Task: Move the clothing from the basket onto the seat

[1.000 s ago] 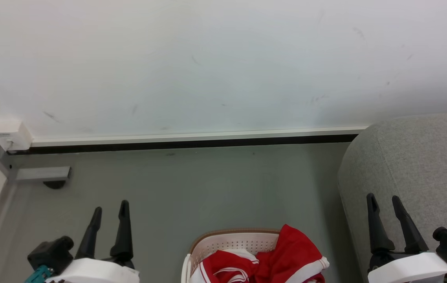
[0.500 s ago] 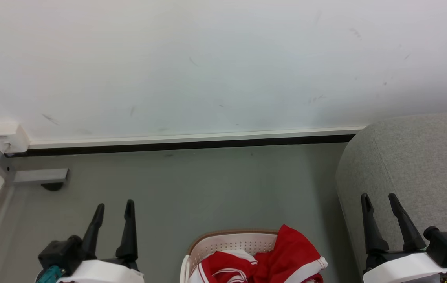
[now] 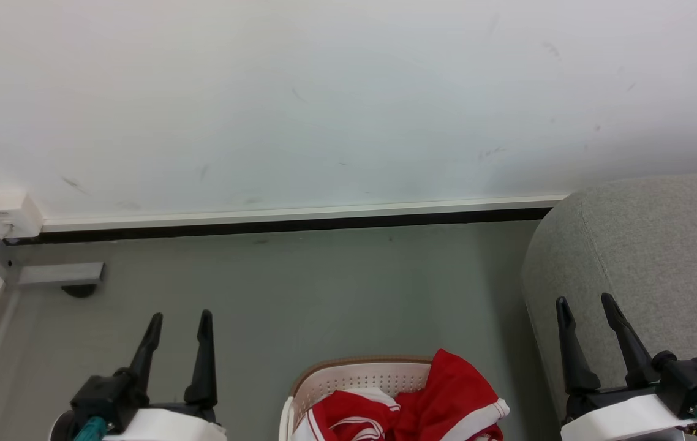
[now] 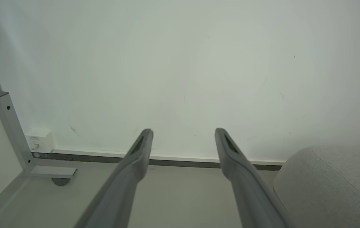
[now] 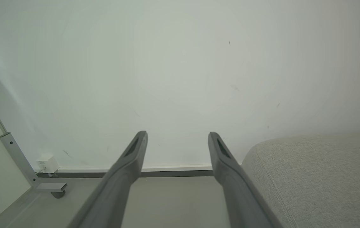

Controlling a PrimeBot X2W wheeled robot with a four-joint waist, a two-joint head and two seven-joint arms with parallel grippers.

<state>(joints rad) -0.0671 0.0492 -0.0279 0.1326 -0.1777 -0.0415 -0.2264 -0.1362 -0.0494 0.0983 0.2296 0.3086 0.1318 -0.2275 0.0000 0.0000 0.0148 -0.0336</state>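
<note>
At the far left of the head view, a grey metal frame foot [image 3: 57, 274] rests on the floor [image 3: 324, 294] below a small white box [image 3: 8, 211] fixed low on the wall [image 3: 324, 92]. Next comes the left gripper [image 3: 180, 318], its two dark fingers spread apart with nothing between them, held over bare floor. At the bottom centre stands the basket [image 3: 361, 361], cut off by the picture's lower edge. The clothes [image 3: 446, 392], red with white stripes, lie heaped inside it, and one fold rises over its right rim. To the right, the right gripper [image 3: 584, 301] is likewise spread wide and empty, in front of the rounded end of the sofa [image 3: 661, 245]. The sofa stands against the wall, just beside the basket.
</note>
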